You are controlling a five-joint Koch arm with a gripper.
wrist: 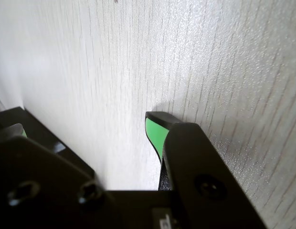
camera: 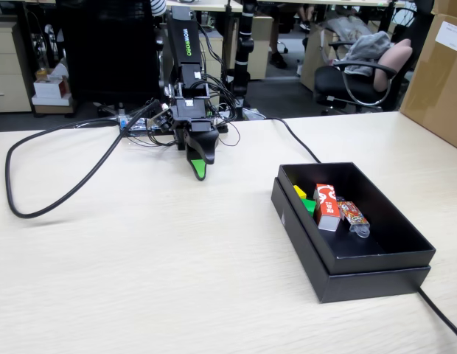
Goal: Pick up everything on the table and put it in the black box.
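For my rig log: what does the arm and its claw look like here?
A black arm with green lettering down its upper link and black cables bunched at its base. The claw is black with bright green pads lining the fingers; screw heads show on its body in the wrist view.

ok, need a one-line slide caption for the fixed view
Red carton, green cube and yellow cube inside black box; gripper over table.
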